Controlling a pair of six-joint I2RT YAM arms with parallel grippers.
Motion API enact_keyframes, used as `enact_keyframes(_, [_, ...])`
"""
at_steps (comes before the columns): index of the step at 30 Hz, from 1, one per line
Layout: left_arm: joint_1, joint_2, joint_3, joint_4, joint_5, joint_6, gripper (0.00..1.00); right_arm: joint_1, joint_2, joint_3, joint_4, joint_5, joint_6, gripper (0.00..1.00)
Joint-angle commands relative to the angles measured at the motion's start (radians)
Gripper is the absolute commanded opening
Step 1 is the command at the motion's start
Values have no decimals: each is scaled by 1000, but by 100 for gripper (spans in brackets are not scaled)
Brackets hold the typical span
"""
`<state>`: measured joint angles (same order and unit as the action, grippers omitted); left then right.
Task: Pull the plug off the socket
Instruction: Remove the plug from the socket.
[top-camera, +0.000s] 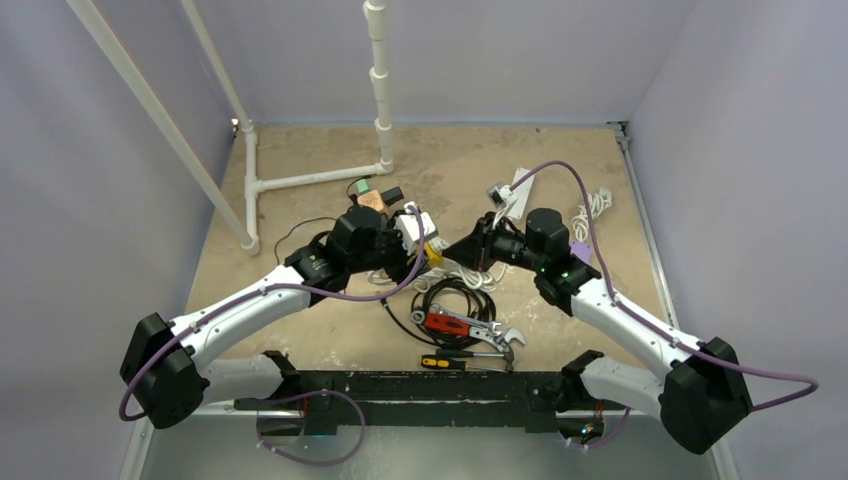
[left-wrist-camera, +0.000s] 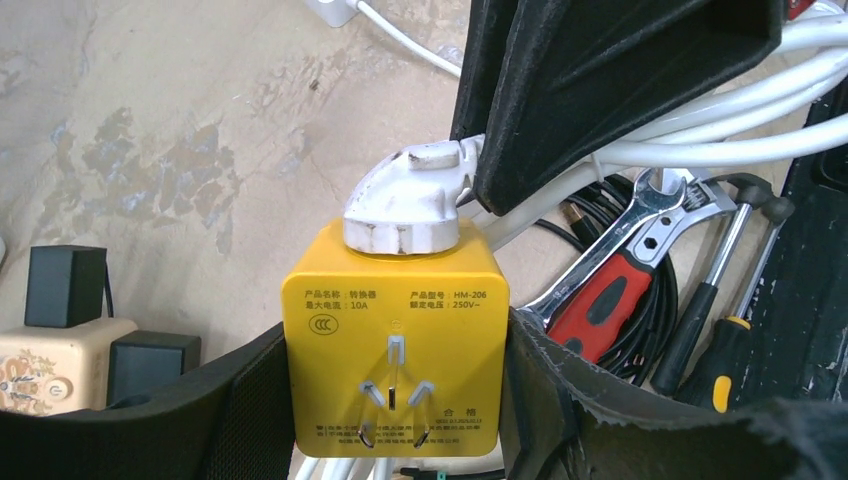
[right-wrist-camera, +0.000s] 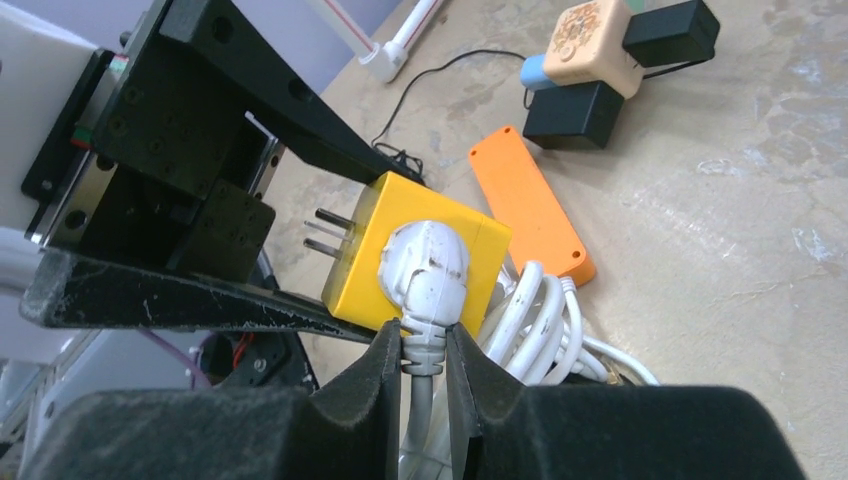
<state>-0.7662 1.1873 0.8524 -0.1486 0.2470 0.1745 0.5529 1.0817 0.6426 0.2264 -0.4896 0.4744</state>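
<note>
**Plug seated in yellow socket, gripped from both sides**

The left wrist view showed the left gripper (left-wrist-camera: 395, 405) clamped on the sides of the yellow socket (left-wrist-camera: 395, 330). The socket's bare prongs faced that camera, and the white plug (left-wrist-camera: 405, 200) sat on its top face, seemingly flush. Both wrist views showed the right gripper (right-wrist-camera: 425, 350) pinched narrow on the plug's neck, the cable running down between its fingers. The plug's elbow bent toward that gripper. From above, the socket was a yellow speck mid-table between both grippers, beyond the red-handled wrench (top-camera: 450, 322).
</note>
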Motion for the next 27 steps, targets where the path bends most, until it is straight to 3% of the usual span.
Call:
enact_keyframes(1, [13,-2,7,-26,67,28,0,-64,-12,-5,119,-113,-84,0])
enact_keyframes(8, [17,33,22,-34,-99,-7,0,-63,-3,-16,155,-106,-61,0])
enact_keyframes(13, [36,69,46,-51,-158,-38,0,1,-34,-31,162,24,0,0])
enact_keyframes(20, [90,76,51,-42,-137,-77,0,136,-75,-52,202,216,100,0])
enact_keyframes(27, [91,60,40,-34,-88,-58,0,148,-53,-37,189,193,97,0])
